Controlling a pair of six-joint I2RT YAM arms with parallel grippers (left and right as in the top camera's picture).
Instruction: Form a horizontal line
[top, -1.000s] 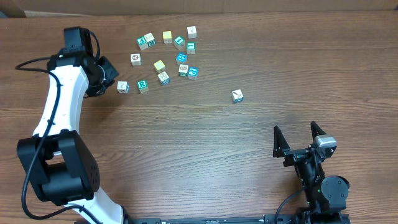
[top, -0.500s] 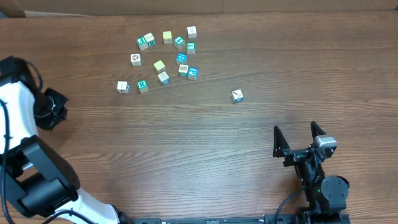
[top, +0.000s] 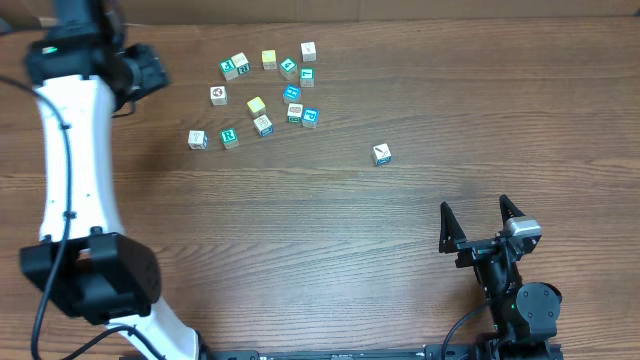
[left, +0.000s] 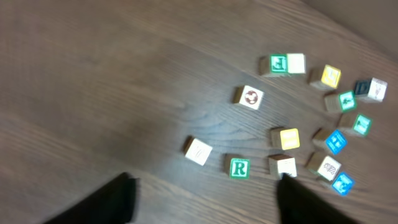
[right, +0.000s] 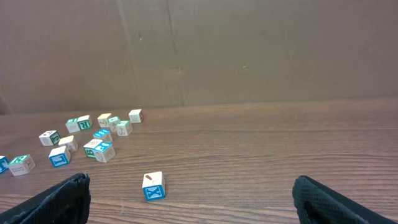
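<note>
My left claw (left: 205, 183), open and empty, has swung to the far-left corner of the counter (top: 300, 240). The cubes (top: 256, 105) stay scattered; no line begun.

Green R cube (left: 239, 168), brown woodgrain table (top: 300, 250).

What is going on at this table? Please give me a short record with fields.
Surface: wooden table
Blocks: cluster of cubes, scattered, far side
Row: none formed yet
Outlier: stray cube, alone to the right of the cluster
Left arm: left tool open, holding nothing, left of the cluster
Right arm: right tool open, holding nothing, near edge, away from all cubes
</note>
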